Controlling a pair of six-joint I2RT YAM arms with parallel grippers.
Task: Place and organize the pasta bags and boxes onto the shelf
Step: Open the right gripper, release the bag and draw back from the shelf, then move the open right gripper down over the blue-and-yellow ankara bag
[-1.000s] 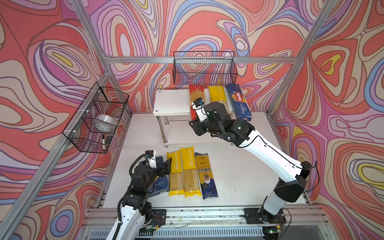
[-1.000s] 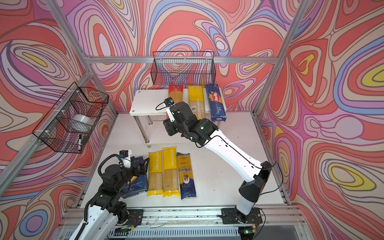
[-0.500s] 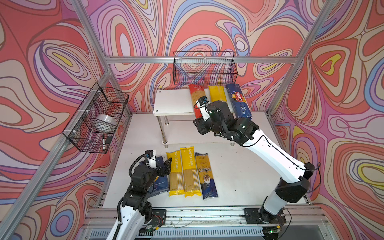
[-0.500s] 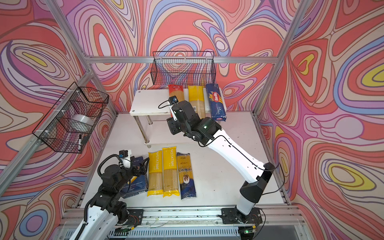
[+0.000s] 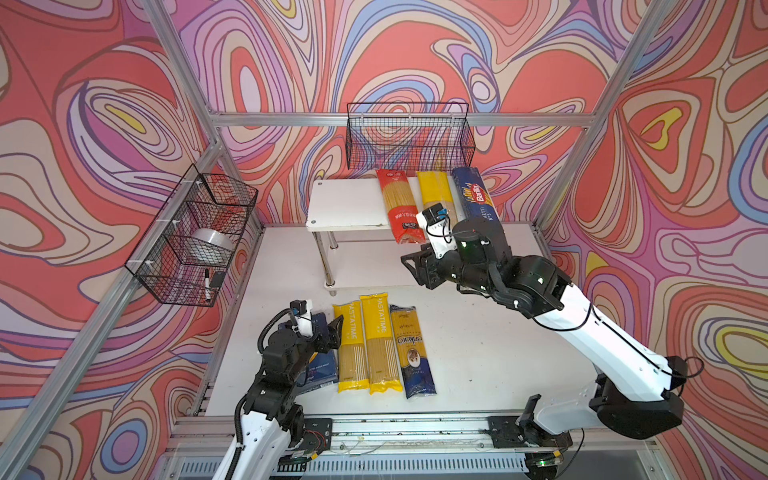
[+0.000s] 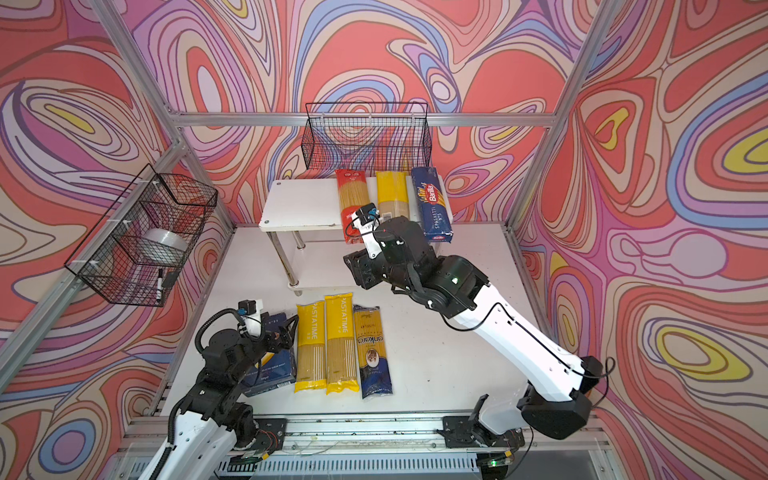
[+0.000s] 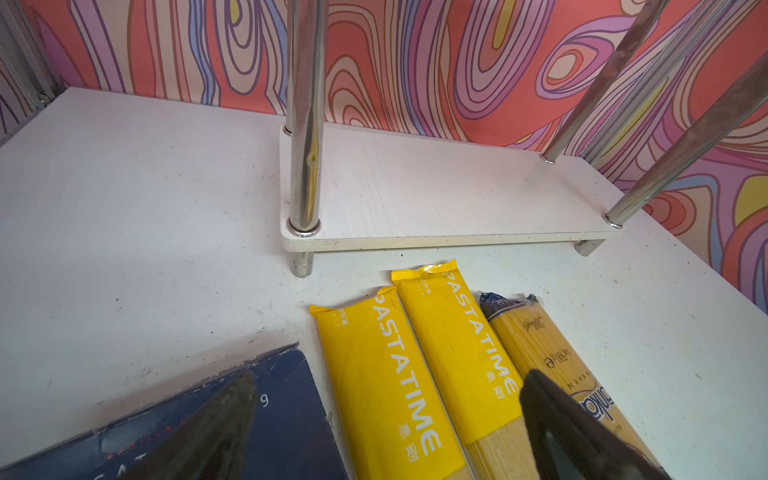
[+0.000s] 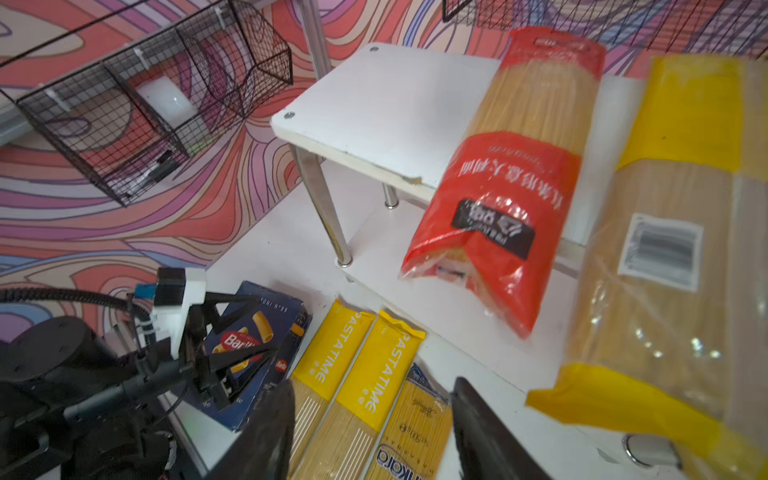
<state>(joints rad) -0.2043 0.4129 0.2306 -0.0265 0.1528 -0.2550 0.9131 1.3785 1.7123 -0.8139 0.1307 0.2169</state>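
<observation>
Honestly, the red-ended bag point(image 5: 398, 208) overhangs the front edge of the top board of the shelf point(image 5: 345, 203). The right gripper point(image 8: 371, 386), jaws apart and empty, hangs near that end, so one bump probably tips it off.

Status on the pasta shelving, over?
Left gripper and right gripper open, empty. Shelf top: red-ended bag, yellow-ended bag, Spaghetti box. Wide box plus three bags on table. Nothing blocking.

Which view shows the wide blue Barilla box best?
The right wrist view: the wide Barilla box shows its printed front there, partly behind the left gripper. In both top views the left arm covers much of it; the left wrist view catches only a dark corner.
</observation>
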